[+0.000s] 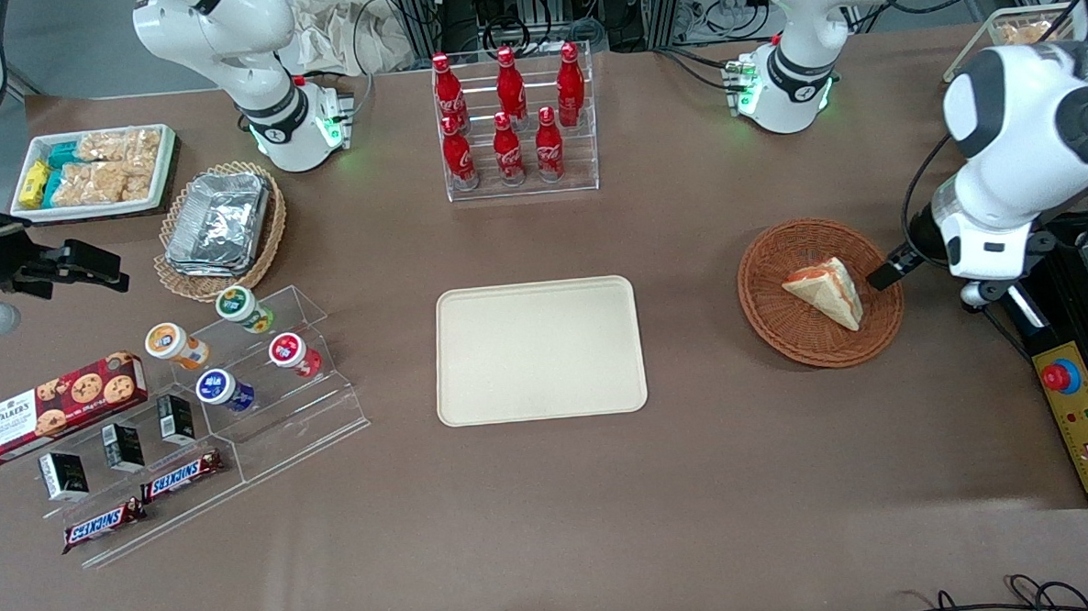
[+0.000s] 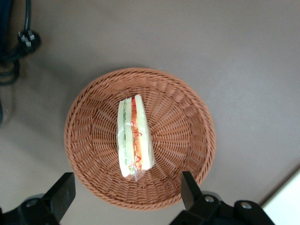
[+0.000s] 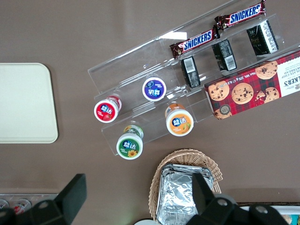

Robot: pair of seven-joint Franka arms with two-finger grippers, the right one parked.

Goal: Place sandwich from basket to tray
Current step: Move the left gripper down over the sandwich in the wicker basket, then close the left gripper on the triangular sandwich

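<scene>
front view: a brown worktop carries everything named below.
tray: the flat cream-beige rectangular tray with rounded corners lies near the middle of the worktop, nothing on it.
basket: the round, shallow, reddish-brown wicker basket sits toward the working arm's end of the worktop, at about 3 o'clock from the tray and well apart from it.
sandwich: the small triangular wedge of pale white bread with orange-red filling lies inside the basket, near its centre; the left wrist view shows it in clear wrap, with layered white, green and red edges facing up.
gripper: the left arm's black two-finger gripper hangs above the basket's rim, at about 3 o'clock from the sandwich.
jaws: apart, wider than the sandwich, touching nothing; the left wrist view looks down between the two fingers onto the basket.
bottles: six red cola bottles in a clear stepped rack stand at 12 o'clock from the tray, farther from the front camera.
snacks: a clear acrylic stand of small round tubs and chocolate bars sits toward the parked arm's end, at 9 o'clock from the tray.
</scene>
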